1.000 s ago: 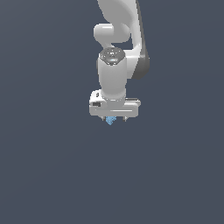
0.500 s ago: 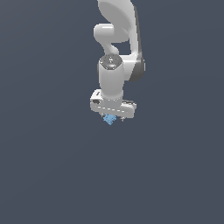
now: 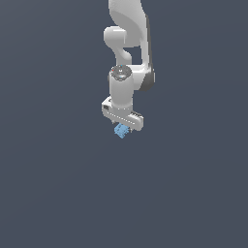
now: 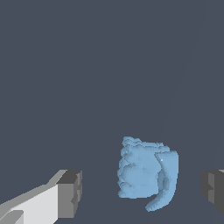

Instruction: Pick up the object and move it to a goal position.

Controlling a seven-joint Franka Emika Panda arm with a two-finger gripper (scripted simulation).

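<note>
Claw [image 3: 122, 127] is wide, fingers [image 4: 70, 192] clear of the blue block [image 4: 146, 174], which sits off-centre toward one finger. Closing now risks nudging it aside or a skewed pinch.

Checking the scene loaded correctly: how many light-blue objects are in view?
1. The light-blue object sits just under the white tool in the exterior view; in the wrist view it lies between the open fingers, touching neither. None other shows.
</note>
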